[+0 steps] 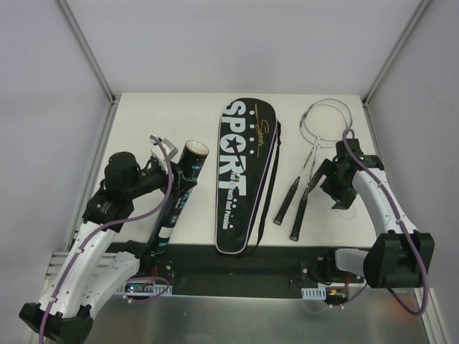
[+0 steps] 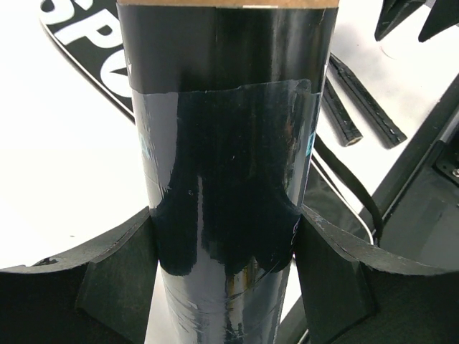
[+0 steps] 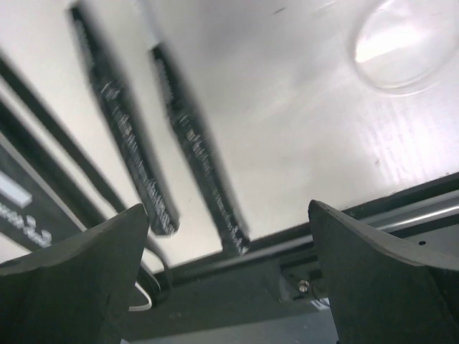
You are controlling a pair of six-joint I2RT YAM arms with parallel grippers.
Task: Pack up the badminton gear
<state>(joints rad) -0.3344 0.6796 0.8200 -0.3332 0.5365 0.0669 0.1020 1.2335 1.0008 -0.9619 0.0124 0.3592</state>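
Note:
The long black tube [image 1: 176, 201] slants from its open end [image 1: 193, 150] down toward the table's front edge. My left gripper [image 1: 179, 179] is shut on it a little below the open end. In the left wrist view the tube [image 2: 229, 143] fills the gap, with both fingers [image 2: 118, 279] pressed against its sides. The black bag lettered SPORT [image 1: 240, 179] lies flat in the middle. Two silver rackets [image 1: 315, 140] lie to its right, their black handles [image 1: 294, 208] pointing toward me. My right gripper [image 1: 343, 188] hangs open just right of the handles [image 3: 197, 143], with nothing between its fingers [image 3: 79, 279].
A round clear disc [image 3: 401, 43] lies on the table right of the racket handles. A black rail [image 1: 237, 261] runs along the table's near edge. Metal frame posts [image 1: 86, 50] and white walls close in the back corners.

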